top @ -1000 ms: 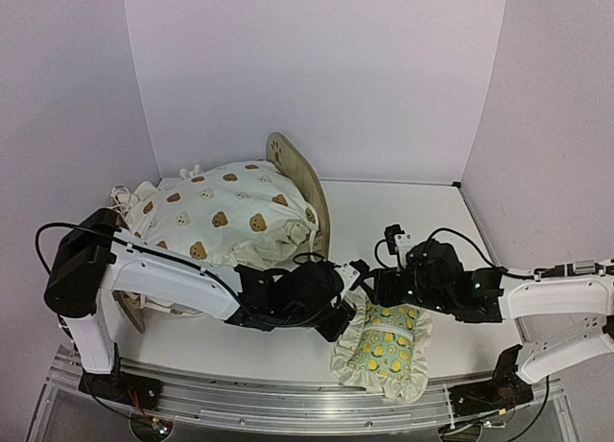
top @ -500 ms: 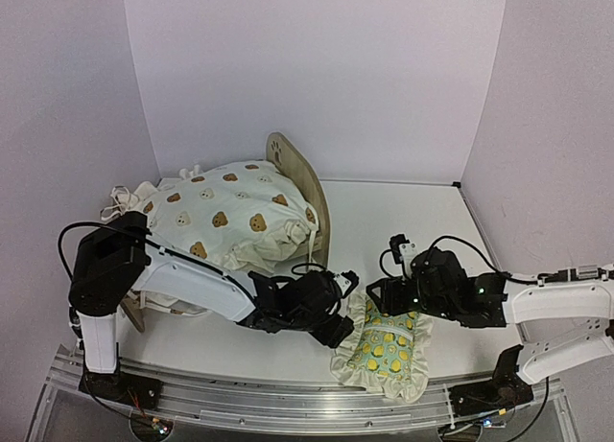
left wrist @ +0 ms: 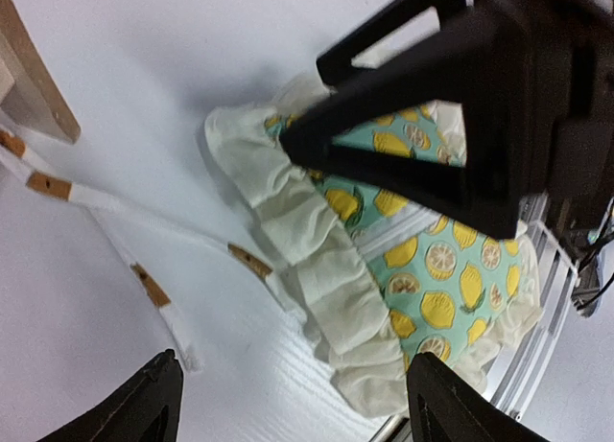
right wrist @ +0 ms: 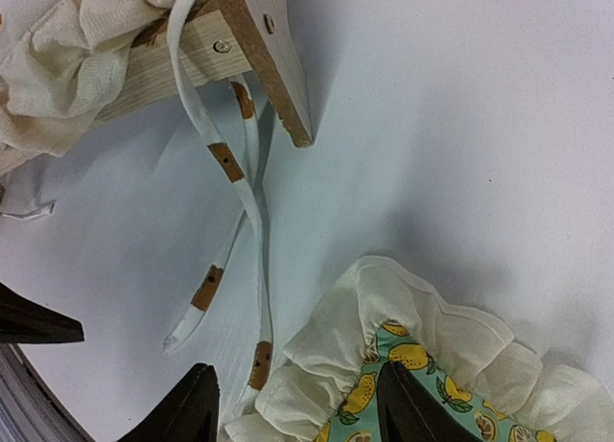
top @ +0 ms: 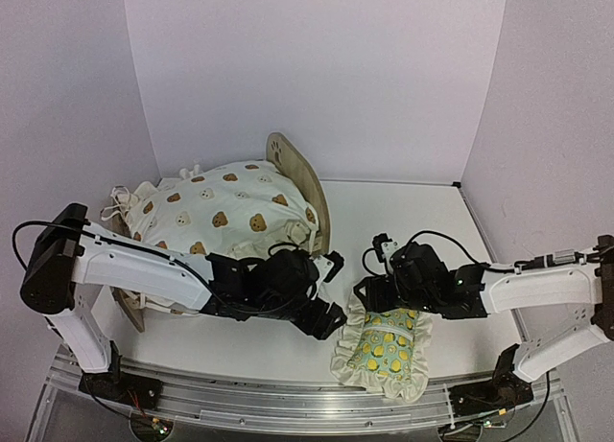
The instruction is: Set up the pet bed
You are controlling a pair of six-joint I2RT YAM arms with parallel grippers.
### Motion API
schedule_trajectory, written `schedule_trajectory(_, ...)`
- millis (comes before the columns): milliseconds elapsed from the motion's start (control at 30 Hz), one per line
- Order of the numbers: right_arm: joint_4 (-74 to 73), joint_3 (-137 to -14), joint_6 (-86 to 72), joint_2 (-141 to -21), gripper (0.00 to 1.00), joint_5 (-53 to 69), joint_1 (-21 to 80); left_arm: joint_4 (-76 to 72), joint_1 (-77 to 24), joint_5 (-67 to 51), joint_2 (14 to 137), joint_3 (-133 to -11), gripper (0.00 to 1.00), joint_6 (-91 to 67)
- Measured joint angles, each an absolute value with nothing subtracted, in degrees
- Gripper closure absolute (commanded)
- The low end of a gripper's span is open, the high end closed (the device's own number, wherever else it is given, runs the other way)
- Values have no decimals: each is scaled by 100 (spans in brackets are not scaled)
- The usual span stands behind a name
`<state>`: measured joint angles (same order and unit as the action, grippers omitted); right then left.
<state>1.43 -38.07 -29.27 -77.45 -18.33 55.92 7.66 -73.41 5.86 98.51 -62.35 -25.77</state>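
1. Two arms work over one table (top: 403, 221). You have one pet bed (top: 305, 185), one cushion (top: 225, 212) and one pillow (top: 384, 346).
2. Your left gripper (left wrist: 302, 408) has its fingers spread wide and grips nothing. The pillow's ruffle lies just off its right finger.
3. Your right gripper (right wrist: 297, 404) also has its fingers apart, and the pillow's ruffled edge lies between the tips. You cannot tell from the pictures whether they press it.
4. The pet bed stands beyond and to the left of both grippers, near the back wall. Its rounded headboard has one paw-print cutout (top: 278, 154).
5. The cushion, cream with brown bear faces, is heaped on the bed frame.
6. Two ties (right wrist: 225, 159) with bear marks trail from the bed's corner across the table, ending just ahead of the right gripper.
7. The pillow is green with yellow lemons and lies flat on the table.
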Motion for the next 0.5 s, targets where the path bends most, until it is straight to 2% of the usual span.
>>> schedule_trajectory(133,155,-4054,-2913,-8045,43,-1692,5592,924,-7339,621,9802,-5878,37,-2647)
schedule_trajectory(367,165,-4147,-2915,-8263,43,-1536,5592,1056,-7273,912,10213,-5867,49,-2694)
schedule_trajectory(500,165,-4147,-2917,-8262,43,-1522,5592,1102,-7243,965,10637,-5920,49,-2684)
